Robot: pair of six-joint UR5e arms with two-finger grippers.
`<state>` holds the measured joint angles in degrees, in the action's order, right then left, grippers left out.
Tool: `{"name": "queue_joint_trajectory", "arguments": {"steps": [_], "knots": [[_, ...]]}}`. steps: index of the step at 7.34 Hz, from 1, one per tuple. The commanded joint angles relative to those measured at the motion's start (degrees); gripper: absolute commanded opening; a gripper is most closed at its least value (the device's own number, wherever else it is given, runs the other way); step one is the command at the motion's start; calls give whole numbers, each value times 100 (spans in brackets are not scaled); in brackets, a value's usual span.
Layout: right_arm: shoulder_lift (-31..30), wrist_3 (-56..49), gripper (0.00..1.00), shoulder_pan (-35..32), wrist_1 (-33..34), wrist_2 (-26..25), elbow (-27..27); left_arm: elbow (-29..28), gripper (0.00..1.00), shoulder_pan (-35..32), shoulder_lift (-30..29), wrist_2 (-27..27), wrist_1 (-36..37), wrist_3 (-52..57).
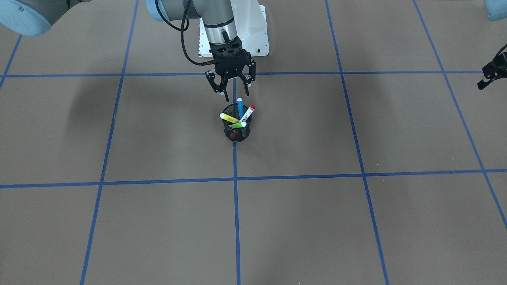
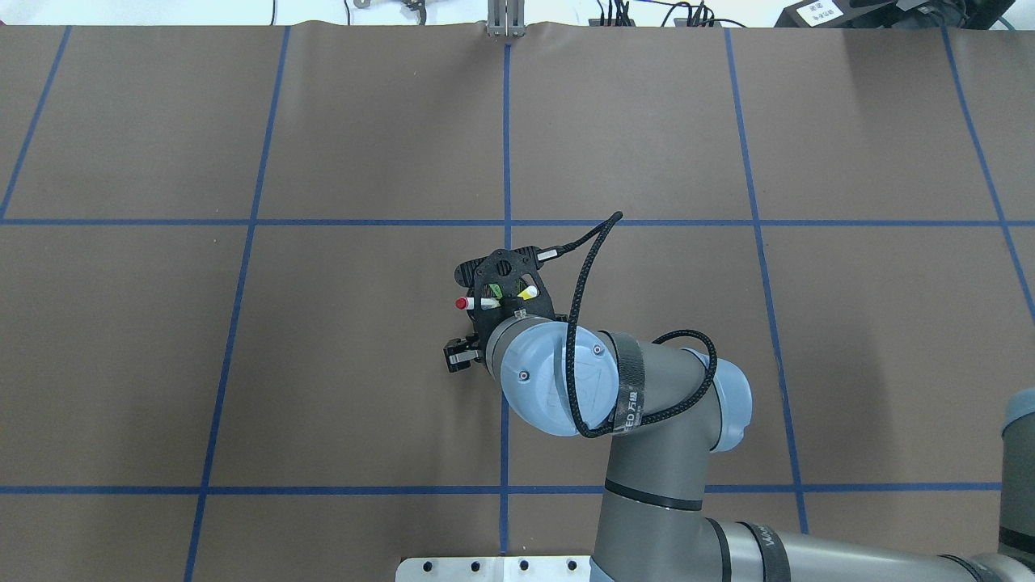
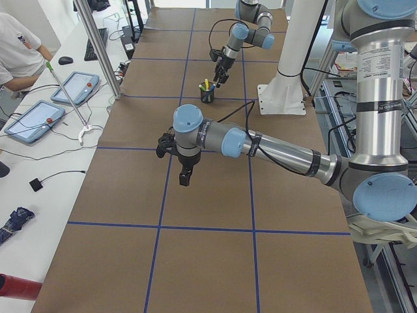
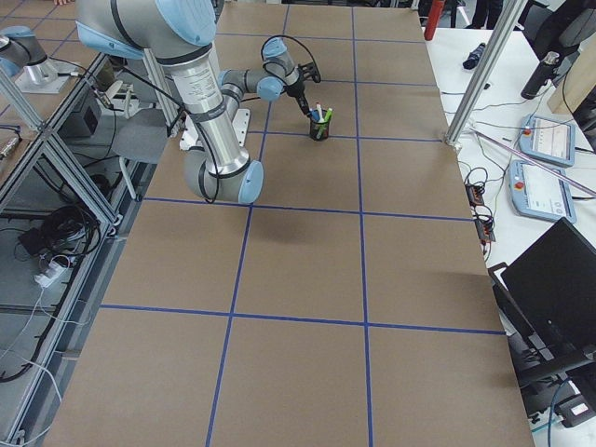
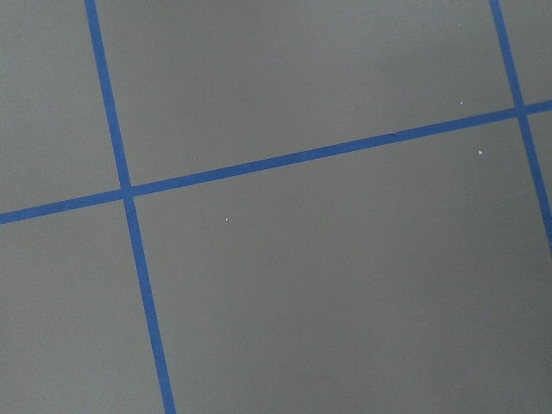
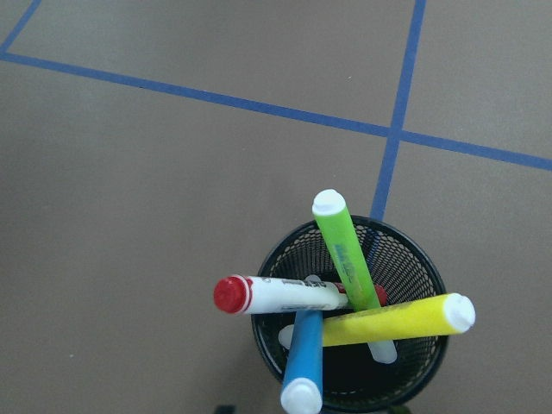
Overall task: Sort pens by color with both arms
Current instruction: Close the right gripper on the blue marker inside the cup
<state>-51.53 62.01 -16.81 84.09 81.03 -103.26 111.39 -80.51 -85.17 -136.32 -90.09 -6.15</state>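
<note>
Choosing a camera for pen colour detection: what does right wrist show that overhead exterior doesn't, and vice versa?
Right wrist only: all four pens, unobstructed, in the mesh cup. The blue pen, red pen, green pen and yellow pen lean apart, so the colours are easy to separate.
Overhead only: the right arm and right gripper, over the cup and hiding nearly all of it.
Both: the red pen's cap, some yellow, and the brown table with blue tape lines.

Right wrist camera looks closely down into the front view's mesh cup (image 6: 407, 269)
</note>
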Motion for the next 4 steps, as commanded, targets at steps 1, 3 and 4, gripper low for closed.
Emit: {"name": "queue_joint_trajectory", "arguments": {"steps": [1,3,4], "knots": [[3,-109,66,-6,-58,-113,104,32,100,0,9,0,0,0],[63,-189,63,-7,-497,-140,392,76,100,0,26,0,9,-9],[99,-189,43,-7,-551,-132,394,102,100,-9,18,-9,9,-9]]}}
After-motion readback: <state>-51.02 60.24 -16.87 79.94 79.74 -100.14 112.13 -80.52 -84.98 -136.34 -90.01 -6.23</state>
